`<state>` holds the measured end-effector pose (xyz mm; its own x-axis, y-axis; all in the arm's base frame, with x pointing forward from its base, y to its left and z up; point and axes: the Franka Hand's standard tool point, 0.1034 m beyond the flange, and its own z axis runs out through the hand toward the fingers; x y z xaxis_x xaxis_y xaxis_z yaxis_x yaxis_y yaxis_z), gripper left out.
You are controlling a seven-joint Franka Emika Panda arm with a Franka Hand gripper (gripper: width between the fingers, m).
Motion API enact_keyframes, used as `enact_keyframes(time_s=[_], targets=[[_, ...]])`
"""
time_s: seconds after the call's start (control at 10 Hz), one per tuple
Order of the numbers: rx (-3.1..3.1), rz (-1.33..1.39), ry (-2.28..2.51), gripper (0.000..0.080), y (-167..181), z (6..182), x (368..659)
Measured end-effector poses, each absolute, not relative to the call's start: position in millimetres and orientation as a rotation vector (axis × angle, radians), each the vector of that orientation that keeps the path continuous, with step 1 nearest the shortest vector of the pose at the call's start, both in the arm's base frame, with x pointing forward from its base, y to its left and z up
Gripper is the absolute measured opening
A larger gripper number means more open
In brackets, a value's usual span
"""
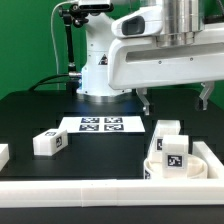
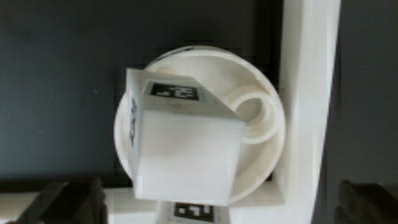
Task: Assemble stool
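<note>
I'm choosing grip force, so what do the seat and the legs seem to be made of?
Seat: likely hard white plastic with a matte finish; it has smooth, moulded-looking curves and no grain or shine. Legs: seemingly the same matte white plastic, with crisp flat faces. Their black-and-white tags look like printed stickers, though they are too small to be sure.

Exterior light: bright, even, from above; white arm (image 1: 160, 60) nearly washed out at 1 o'clock.
Exterior shadows: faint, soft-edged, beneath the leg (image 1: 50, 143) at 8 o'clock on the matte black table (image 1: 30, 112).
Wrist sharpness: dimmer, soft throughout; seat (image 2: 222, 85) and nearest leg (image 2: 187, 150) blurred, tags unreadable.
</note>
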<state>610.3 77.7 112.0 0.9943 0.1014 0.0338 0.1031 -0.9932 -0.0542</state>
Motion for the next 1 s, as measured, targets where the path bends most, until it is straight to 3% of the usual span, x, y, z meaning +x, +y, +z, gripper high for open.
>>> enact_keyframes(time_s=[0.2,1.0], targets=[[-3.053,-0.058,-0.568,0.0648,76.4,111.3,610.0],[-2.801,-0.08,-1.489,0.0648,64.1,109.5,613.3]])
